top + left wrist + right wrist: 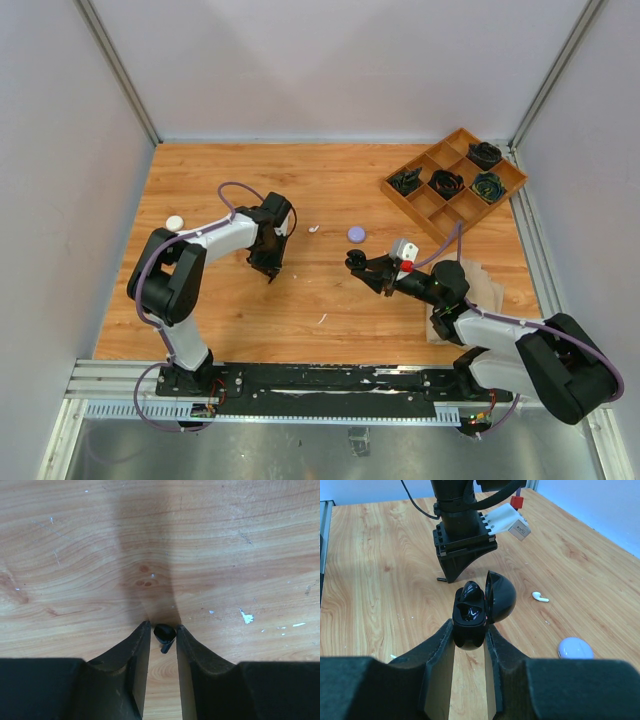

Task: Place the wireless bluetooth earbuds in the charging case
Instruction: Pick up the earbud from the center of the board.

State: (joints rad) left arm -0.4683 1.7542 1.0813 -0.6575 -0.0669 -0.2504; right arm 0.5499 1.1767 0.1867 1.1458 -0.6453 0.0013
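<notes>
Left wrist view gives us the step in hand: the left claw (162,628) sits low over the table (70,555), its jaws drawn in on either side of a black earbud (164,634). The bud lies on the wood between the tips, its stem pointing back toward the wrist. One tip seems to touch it and a sliver of wood shows at the other, so we cannot tell whether it is pinched.

The right claw (470,626) is clenched on the black charging case (468,614), with the lid (501,597) swung open. Something dark and glossy sits in the far well, but we cannot say it is a bud. A white earbud (540,597) and a lavender case (576,649) lie on the table, well apart from both claws.

We judge the squeeze should be gentle and centred on the round body, since so small and smooth a piece could squirt out sideways. We would lift straight up, carry it stem-down toward the free well, and have the right claw hold the case level and steady.
</notes>
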